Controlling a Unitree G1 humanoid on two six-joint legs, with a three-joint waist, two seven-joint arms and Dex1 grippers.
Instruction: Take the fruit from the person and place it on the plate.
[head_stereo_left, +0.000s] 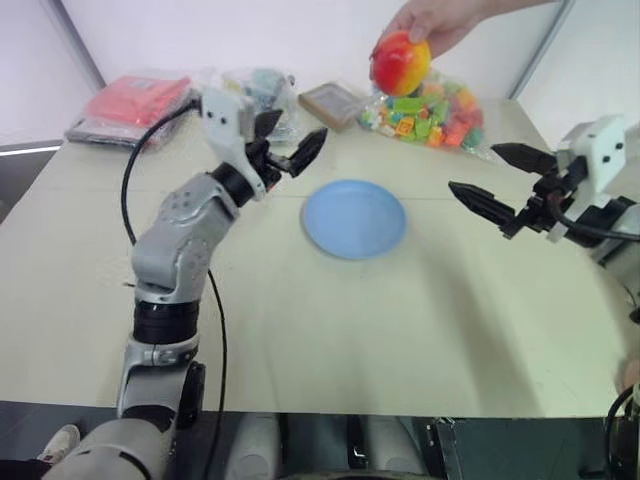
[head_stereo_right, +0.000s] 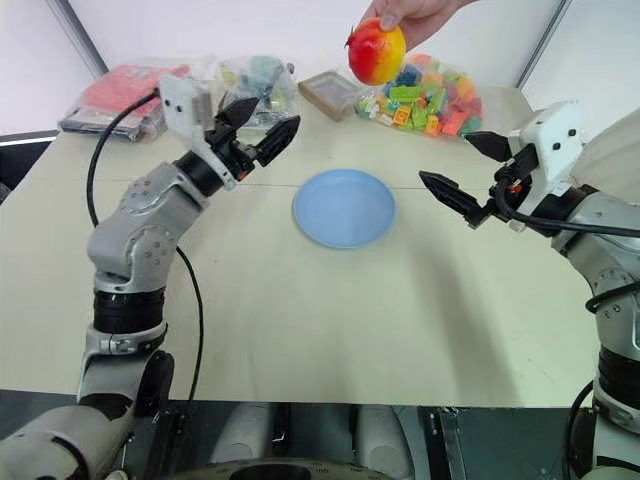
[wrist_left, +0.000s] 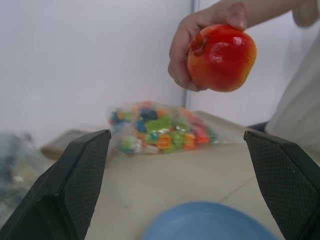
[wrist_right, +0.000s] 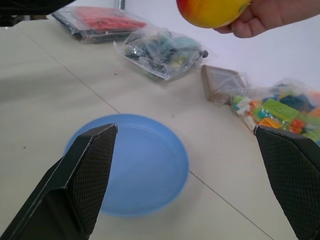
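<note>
Now reaching for the offered fruit (head_stereo_left: 401, 62)
Left gripper (head_stereo_left: 290, 148), jaws spread, should straddle it below the person's hand (head_stereo_left: 440, 20); right gripper (head_stereo_left: 503, 180) released.

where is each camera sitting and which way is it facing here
Left eye view, right eye view: on the head, looking forward and down over the table; both arms show, left end effector and right end effector open.
Left wrist view: on the left wrist, facing the fruit in the person's hand; its fingers show.
Right wrist view: on the right wrist, facing the plate; its fingers show.
Shared: fruit, plate, bag of blocks.
</note>
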